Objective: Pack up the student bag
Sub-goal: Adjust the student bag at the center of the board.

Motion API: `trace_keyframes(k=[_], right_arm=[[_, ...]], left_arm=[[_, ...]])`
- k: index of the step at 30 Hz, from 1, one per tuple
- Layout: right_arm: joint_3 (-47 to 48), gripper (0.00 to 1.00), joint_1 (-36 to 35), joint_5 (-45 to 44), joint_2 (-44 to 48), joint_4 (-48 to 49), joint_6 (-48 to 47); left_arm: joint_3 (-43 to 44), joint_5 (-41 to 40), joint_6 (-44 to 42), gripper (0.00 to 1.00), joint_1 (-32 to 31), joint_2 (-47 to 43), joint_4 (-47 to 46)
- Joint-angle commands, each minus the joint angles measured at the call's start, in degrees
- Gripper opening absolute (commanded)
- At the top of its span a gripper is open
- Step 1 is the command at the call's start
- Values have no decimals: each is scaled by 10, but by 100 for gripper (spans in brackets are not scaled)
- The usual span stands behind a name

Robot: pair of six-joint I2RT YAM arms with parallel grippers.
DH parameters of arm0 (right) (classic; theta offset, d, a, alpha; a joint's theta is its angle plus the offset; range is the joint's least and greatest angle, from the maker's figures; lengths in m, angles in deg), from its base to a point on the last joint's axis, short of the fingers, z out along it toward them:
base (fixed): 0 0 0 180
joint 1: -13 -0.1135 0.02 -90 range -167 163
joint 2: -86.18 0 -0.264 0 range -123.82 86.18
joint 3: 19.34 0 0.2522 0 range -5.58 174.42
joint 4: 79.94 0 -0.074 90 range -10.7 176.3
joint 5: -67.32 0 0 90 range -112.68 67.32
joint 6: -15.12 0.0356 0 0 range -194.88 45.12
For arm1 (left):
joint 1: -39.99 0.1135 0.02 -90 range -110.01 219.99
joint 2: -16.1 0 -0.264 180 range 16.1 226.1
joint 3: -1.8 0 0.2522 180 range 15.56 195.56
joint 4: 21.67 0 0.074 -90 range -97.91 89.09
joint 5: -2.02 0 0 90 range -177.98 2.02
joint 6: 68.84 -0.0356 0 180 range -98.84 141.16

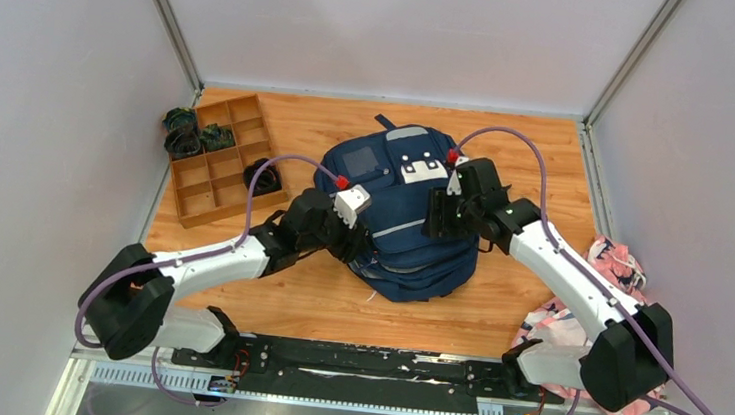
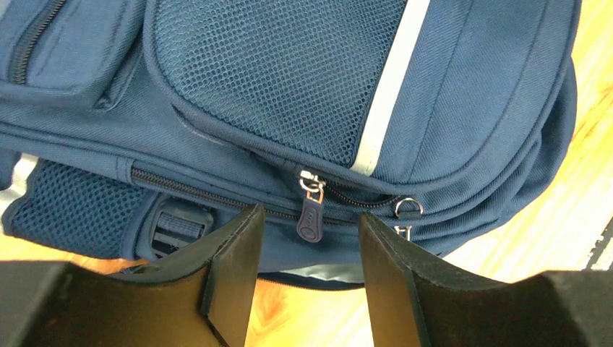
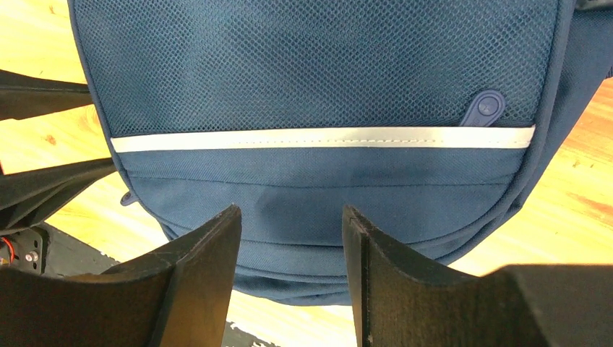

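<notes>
The student bag (image 1: 401, 215) lies flat in the middle of the wooden table (image 1: 529, 151) in the overhead view, and I am at it from both sides. My left gripper (image 2: 307, 217) is against the bag's left edge, jaws moderately apart with nothing between them. In the left wrist view, a dark blue zipper pull (image 2: 311, 217) hangs in the gap between my two fingers, just beyond the tips and touching neither. Above it are a mesh pocket and a slanting light grey stripe (image 2: 390, 79). My right gripper (image 3: 289, 213) is at the bag's right edge, its jaws also apart and empty. Its fingertips point at plain navy fabric below a level pale stripe (image 3: 318, 137), and a second zipper tab (image 3: 486, 108) lies on the mesh at the upper right of that view. At the overhead view's upper left sits a wooden divided tray (image 1: 214, 194) with dark items in some compartments. A pink patterned cloth (image 1: 611, 267) lies at the right edge.
</notes>
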Motion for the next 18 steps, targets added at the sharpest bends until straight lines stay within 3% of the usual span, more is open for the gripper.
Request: trace_keyframes(k=[1, 18], right_arm=[[-15, 57, -6, -11, 26, -3, 3], [-55, 58, 24, -46, 67, -6, -3]], left_arm=[[24, -35, -7, 53, -12, 30, -32], [-9, -23, 56, 0, -12, 6, -51]])
